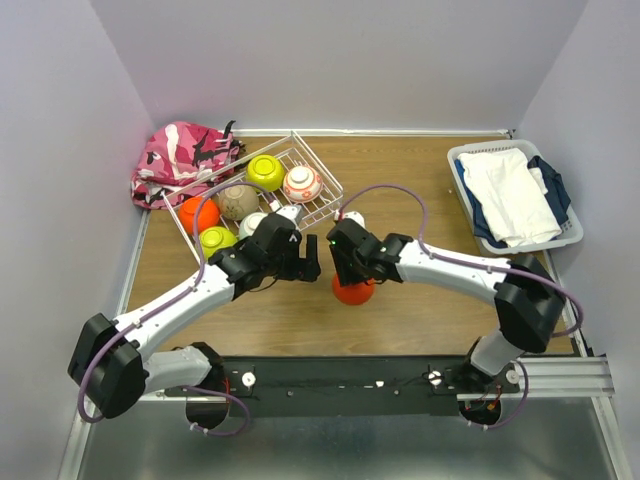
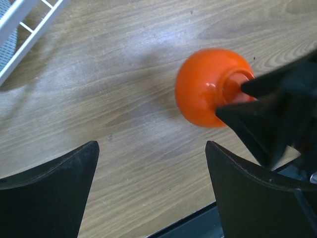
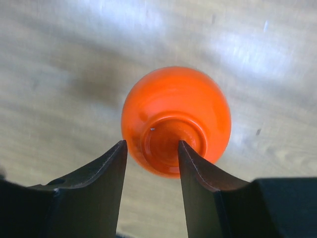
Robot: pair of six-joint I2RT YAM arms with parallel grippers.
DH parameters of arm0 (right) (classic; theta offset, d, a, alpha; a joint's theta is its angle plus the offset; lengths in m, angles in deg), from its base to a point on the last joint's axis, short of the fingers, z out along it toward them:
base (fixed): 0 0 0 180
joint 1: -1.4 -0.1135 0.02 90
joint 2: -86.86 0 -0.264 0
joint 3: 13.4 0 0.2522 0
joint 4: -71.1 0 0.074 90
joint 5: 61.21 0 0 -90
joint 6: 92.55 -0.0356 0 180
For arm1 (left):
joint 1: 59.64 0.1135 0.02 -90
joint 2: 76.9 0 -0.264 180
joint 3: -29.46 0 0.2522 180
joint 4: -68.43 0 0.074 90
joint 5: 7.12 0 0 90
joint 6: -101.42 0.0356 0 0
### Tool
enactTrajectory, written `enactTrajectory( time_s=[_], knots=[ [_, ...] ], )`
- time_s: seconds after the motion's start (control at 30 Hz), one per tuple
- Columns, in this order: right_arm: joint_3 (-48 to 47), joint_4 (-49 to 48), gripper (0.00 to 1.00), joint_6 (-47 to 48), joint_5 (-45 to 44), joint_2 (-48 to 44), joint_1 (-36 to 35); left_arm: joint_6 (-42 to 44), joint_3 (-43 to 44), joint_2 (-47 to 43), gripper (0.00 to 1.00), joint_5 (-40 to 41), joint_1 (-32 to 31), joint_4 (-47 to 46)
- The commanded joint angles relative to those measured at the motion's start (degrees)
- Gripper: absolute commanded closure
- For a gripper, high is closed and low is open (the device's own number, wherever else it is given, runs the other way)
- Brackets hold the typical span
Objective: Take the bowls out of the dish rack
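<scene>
An orange bowl (image 1: 353,291) is held upside down above the wooden table in front of the dish rack (image 1: 318,172). My right gripper (image 1: 345,270) holds it. In the right wrist view the orange bowl (image 3: 176,119) shows its foot ring, and the right gripper (image 3: 151,144) stands part open, straddling the ring's left side. My left gripper (image 1: 308,262) is just left of the bowl. It is wide open (image 2: 151,148) over bare wood, with the orange bowl (image 2: 208,87) ahead to its right. The rack holds a lime-green bowl (image 1: 265,172), a white-and-red bowl (image 1: 302,184), a tan bowl (image 1: 238,201) and others.
A pink camouflage bag (image 1: 180,160) lies at the back left beside the rack. A white plastic basket of clothes (image 1: 510,195) stands at the back right. A rack corner (image 2: 20,29) shows in the left wrist view. Grey walls close in three sides.
</scene>
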Motion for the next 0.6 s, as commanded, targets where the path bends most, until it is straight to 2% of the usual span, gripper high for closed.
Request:
enactTrajectory(
  time_s=[0.0,0.17,0.23,0.57],
  knots=[
    [-4.0,0.11,0.45,5.86,-5.05,7.66,0.63,-1.64,0.28,-3.17,0.03,3.42,-0.01,0.51],
    [-6.91,0.8,0.4,6.22,-6.45,3.89,1.42,-1.99,1.33,-2.91,0.03,3.69,-0.01,1.74],
    [-6.12,2.12,0.35,5.35,-8.99,2.31,2.2,-2.08,2.56,-2.12,0.03,3.6,-0.01,2.18],
    [7.58,-0.94,0.16,-0.63,-10.41,-15.88,10.55,-0.41,16.35,12.62,0.05,4.22,-4.66,5.7]
  ],
)
